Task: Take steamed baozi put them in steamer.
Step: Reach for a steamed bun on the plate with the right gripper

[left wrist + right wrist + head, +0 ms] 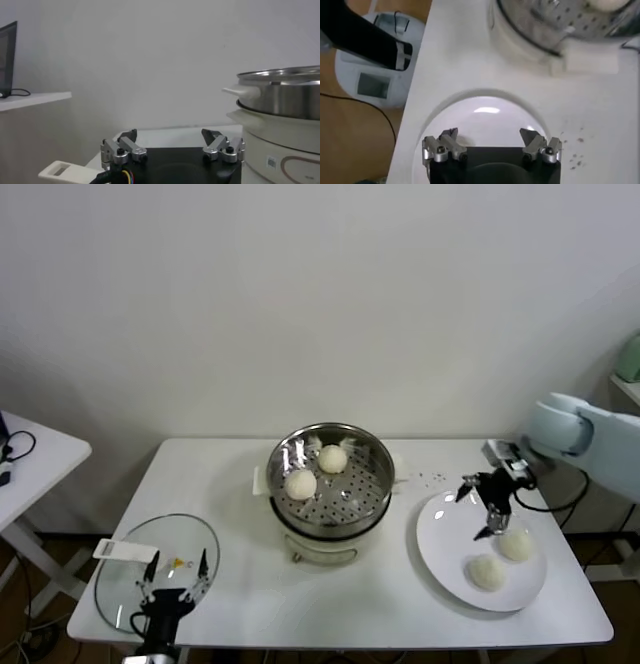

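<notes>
Head view shows a white table (250,584) with a round glass lid (125,569) lying at its front left corner. Left gripper (172,582) hangs over the lid's near edge, fingers spread apart and holding nothing; the left wrist view shows those two fingers (122,147) wide apart, with the pot's side close by.

At the middle of the table, toward the back edge, stands the steamer (331,529), a shiny steel pot on a white base. Two steamed buns (301,484) sit on its perforated tray, one toward the front left and one farther back.

Near the right edge lies a flat white plate (445,549) carrying two more buns (487,572) on its front right part. Right gripper (484,506) hovers over the plate's back half, just behind and beside the nearer bun, not touching it. Its fingers (442,146) stand wide apart and empty in the right wrist view, with bare plate between them.
</notes>
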Controlling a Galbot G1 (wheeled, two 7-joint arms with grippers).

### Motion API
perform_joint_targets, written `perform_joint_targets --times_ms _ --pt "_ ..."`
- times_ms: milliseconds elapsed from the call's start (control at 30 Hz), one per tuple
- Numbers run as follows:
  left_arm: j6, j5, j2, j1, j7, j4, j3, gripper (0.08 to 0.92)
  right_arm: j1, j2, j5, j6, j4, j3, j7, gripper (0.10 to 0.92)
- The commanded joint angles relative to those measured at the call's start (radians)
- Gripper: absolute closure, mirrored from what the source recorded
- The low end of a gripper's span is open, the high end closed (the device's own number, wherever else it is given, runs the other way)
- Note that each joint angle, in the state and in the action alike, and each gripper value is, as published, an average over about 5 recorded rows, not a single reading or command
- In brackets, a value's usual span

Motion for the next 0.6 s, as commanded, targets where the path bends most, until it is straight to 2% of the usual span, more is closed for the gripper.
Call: perform_joint_targets --times_ms 33,600 --pt "0.002 -0.001 -0.004 0.005 0.001 -0.008 -0.001 0.177 -0.376 -0.11 -0.184 0.03 -0.023 0.277 0.018 0.203" --pt "0.009 0.004 -0.009 0.004 -0.011 -0.002 0.002 0.177 -0.5 -0.054 -0.271 0.054 -0.083 0.363 0.03 0.203"
